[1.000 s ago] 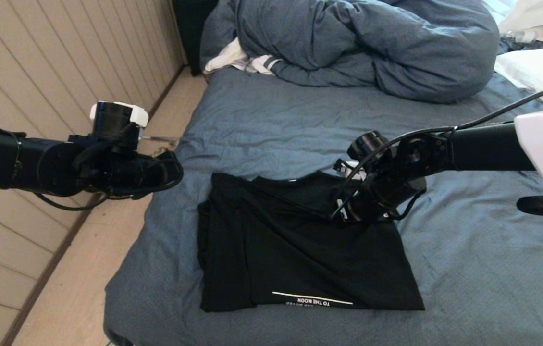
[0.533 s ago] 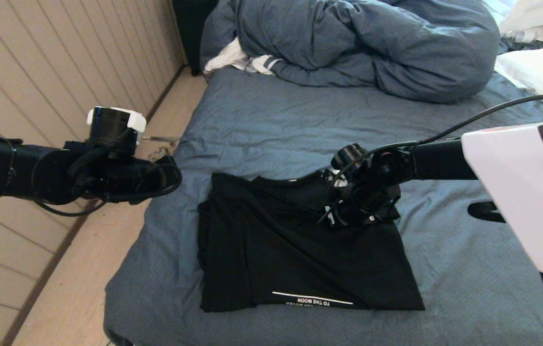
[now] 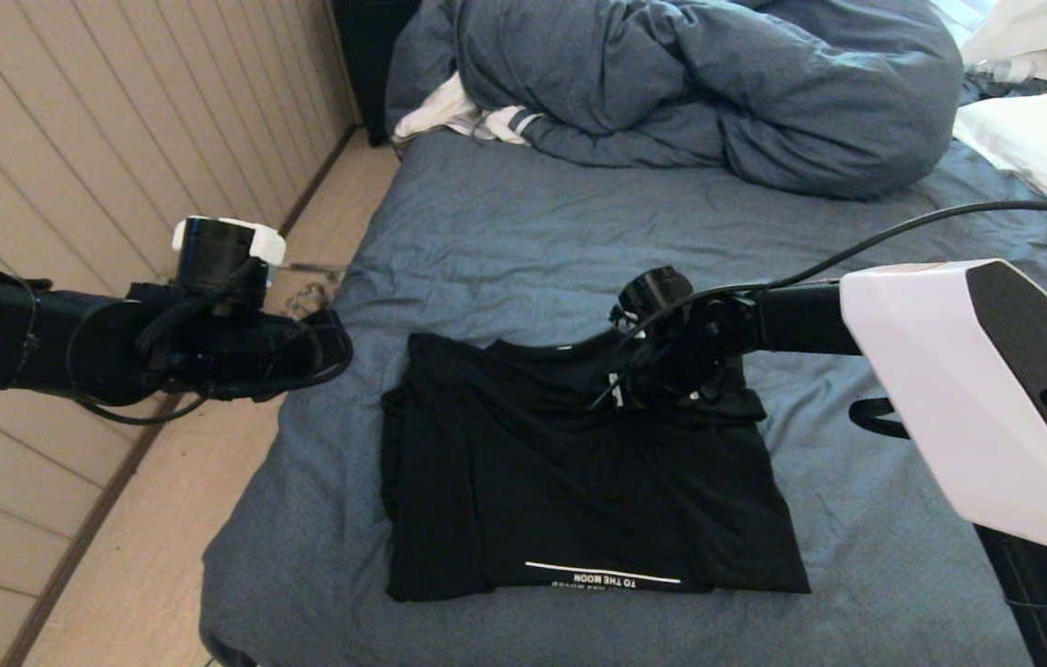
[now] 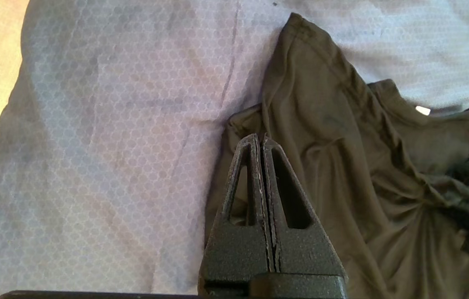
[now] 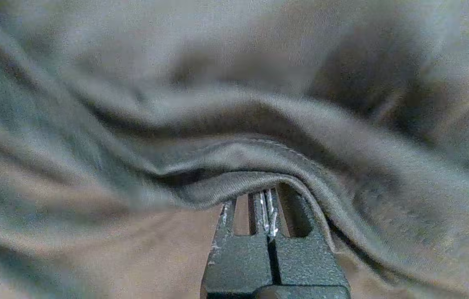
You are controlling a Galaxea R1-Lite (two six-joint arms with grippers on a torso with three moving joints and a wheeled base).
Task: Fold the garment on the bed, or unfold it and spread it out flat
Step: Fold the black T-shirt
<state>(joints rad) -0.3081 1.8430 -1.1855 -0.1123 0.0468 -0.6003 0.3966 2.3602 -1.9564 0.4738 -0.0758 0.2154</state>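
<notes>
The garment [image 3: 561,482], a black T-shirt, lies partly folded near the front of the bed [image 3: 523,241], with a white line and lettering at its near hem. My right gripper [image 3: 644,398] is down on its far right part, by the collar. In the right wrist view the right gripper [image 5: 267,193] is shut, its tips buried under a fold of the garment [image 5: 234,158] that drapes over them. My left gripper [image 3: 329,338] hovers at the bed's left edge, shut and empty. The left wrist view shows the left gripper [image 4: 260,139] above the garment's [image 4: 342,166] left edge.
A bunched blue-grey duvet [image 3: 709,83] fills the far end of the bed, with a white striped cloth [image 3: 459,116] beside it and a white pillow [image 3: 1042,139] at the far right. Wooden floor [image 3: 162,519] and a panelled wall run along the left.
My right gripper has moved left and away from me across the shirt, pulling the right sleeve area inward into a fold. The left arm has barely shifted.
</notes>
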